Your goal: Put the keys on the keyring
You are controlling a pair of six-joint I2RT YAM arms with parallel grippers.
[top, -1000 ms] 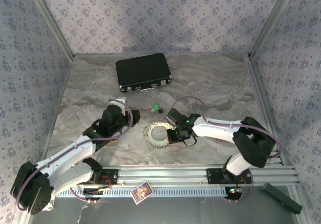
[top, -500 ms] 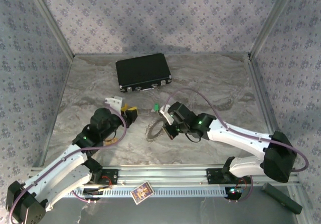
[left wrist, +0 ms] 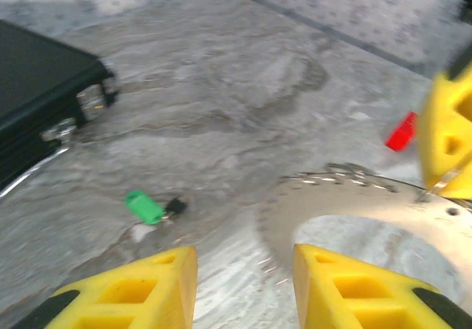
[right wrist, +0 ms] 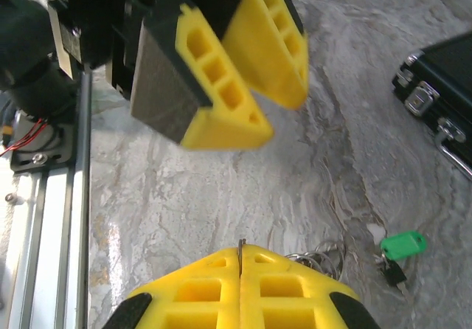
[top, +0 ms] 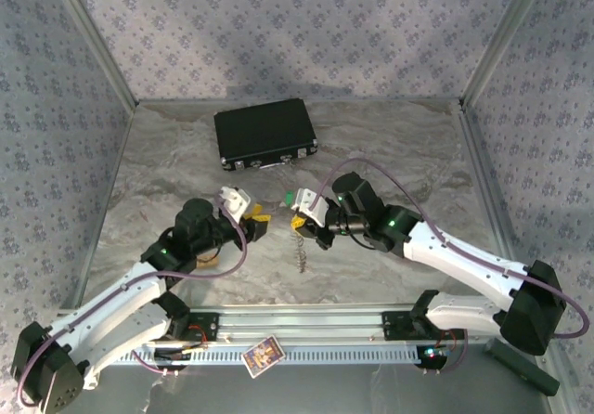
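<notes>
My right gripper (top: 301,221) is shut on the keyring (top: 299,252), which hangs on edge below it, off the marble table. In the right wrist view the ring's thin metal rim (right wrist: 240,246) sits pinched between the closed yellow fingers (right wrist: 295,288). In the left wrist view the keyring (left wrist: 346,196) fills the right half as a broad silvery toothed band. My left gripper (left wrist: 245,270) is open just left of it, with nothing between its fingers. A key with a green head (top: 290,198) lies on the table behind the ring, also seen as a green key (left wrist: 144,206) and a green key (right wrist: 403,244).
A black case (top: 265,133) lies at the back centre. A small red block (left wrist: 402,132) rests on the table beyond the ring. A printed card (top: 262,355) sits on the front rail. The two grippers are very close together, and patterned walls enclose the table.
The right gripper lifted the keyring off the table, turned it on edge and carried it back and left. The left gripper moved right toward it, its jaws narrowing.
</notes>
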